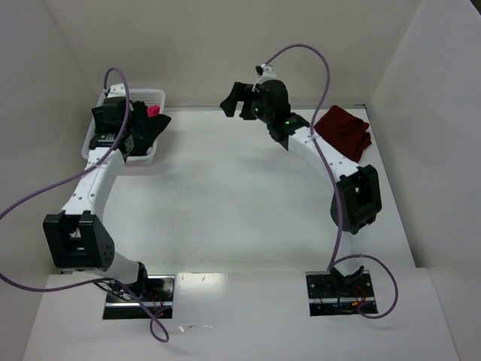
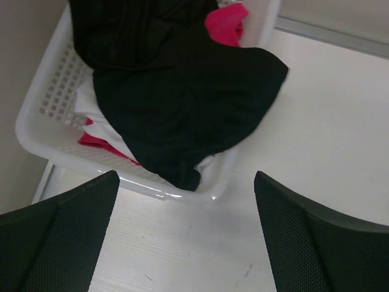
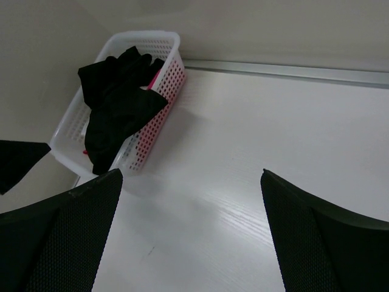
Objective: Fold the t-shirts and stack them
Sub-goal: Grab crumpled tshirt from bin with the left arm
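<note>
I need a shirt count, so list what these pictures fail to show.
1. Left wrist view: the black t-shirt covers most of the basket; only slivers of white cloth and pink-red cloth show around it, number unknown.
2. Top view: the maroon t-shirt is too small to count its folds or layers.

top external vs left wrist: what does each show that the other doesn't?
Only top external: the maroon t-shirt lying at the far right, and the right tool near the back wall. Only left wrist: white cloth under the black t-shirt inside the basket. Both: the black t-shirt draped over the basket's rim, with pink-red cloth showing beside it.
</note>
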### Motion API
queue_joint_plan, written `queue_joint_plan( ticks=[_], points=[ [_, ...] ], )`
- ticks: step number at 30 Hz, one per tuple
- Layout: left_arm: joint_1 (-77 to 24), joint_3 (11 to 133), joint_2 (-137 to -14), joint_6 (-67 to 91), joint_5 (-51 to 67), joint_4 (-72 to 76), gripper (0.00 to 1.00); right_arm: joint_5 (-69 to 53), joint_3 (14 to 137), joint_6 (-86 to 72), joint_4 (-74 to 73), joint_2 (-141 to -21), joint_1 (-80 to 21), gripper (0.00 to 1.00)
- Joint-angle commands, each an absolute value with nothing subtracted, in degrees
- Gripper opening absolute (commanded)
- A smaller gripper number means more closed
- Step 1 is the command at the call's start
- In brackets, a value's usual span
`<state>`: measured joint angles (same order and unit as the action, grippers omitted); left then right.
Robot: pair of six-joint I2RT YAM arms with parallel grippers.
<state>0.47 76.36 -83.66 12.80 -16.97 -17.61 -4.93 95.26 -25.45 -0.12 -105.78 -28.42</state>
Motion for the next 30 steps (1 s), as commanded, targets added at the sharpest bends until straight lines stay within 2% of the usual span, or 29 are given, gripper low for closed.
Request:
queue_joint_plan(
  ticks=[1, 6, 11, 14, 15, 18, 25, 30],
  points=[
    [3.24, 79.8, -85.16, 16.96, -20.74, -15.3, 0.99, -6.14, 103.24, -24.87, -1.74, -112.11, -29.0, 1.0],
    [10.63, 77.0, -87.27, 20.04, -15.39, -10.29, 0.99, -4.75, 113.43, -24.08, -3.25, -120.48, -34.61, 1.0],
    [14.49, 76.99, -91.93, 23.63, -10.83, -10.03, 0.99, -6.76, 126.98, -24.52, -5.88, -134.52, -37.44, 1.0],
    [18.45, 75.42, -94.3, 26.63, -3.97, -6.26, 0.99, -10.1, 141.02, -25.22, -10.35, -141.83, -37.97, 1.0],
    [19.68, 75.41, -95.44, 26.63, -3.09, -5.72, 0.99, -10.11, 150.2, -25.83, -14.03, -147.34, -37.97, 1.0],
    [21.09, 75.41, -98.07, 25.49, -3.6, -5.71, 0.99, -11.95, 167.18, -26.37, -19.58, -157.8, -39.46, 1.0],
    [24.17, 80.24, -104.15, 26.81, -0.18, -5.54, 0.99, -9.33, 168.92, -26.81, -21.52, -159.79, -40.87, 1.0],
    [24.17, 80.77, -106.6, 26.81, 5.0, -2.55, 0.98, -5.63, 168.93, -24.0, -25.3, -156.98, -40.87, 1.0]
  ],
)
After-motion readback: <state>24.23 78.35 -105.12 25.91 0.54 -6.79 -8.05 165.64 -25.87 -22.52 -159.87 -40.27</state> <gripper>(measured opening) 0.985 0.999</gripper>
